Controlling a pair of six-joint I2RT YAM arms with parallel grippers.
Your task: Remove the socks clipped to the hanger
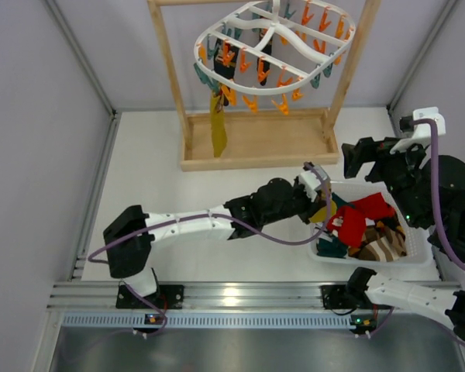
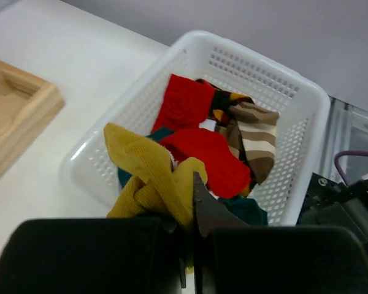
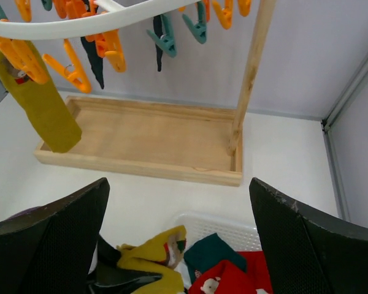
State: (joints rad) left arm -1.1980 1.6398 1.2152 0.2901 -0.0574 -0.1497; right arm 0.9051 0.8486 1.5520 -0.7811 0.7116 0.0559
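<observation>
The white oval hanger [image 1: 273, 43] hangs from the wooden stand, with orange and teal pegs beneath. A mustard sock [image 1: 217, 130] is still clipped to it, also in the right wrist view [image 3: 46, 107]. A dark sock [image 3: 95, 58] is clipped beside it. My left gripper [image 2: 187, 208] is shut on another mustard sock [image 2: 150, 177] at the near rim of the white basket [image 2: 264, 70]. In the top view, that gripper [image 1: 319, 203] is at the basket's left edge. Red socks [image 2: 202, 153] and a striped one lie inside. My right gripper [image 3: 178, 245] is wide open and empty above the basket.
The light wooden stand's tray base [image 1: 256, 143] sits behind the basket, its uprights [image 3: 251, 73] rising either side. The basket [image 1: 415, 252] is at the right front of the table. Grey walls enclose the table on the left, back and right.
</observation>
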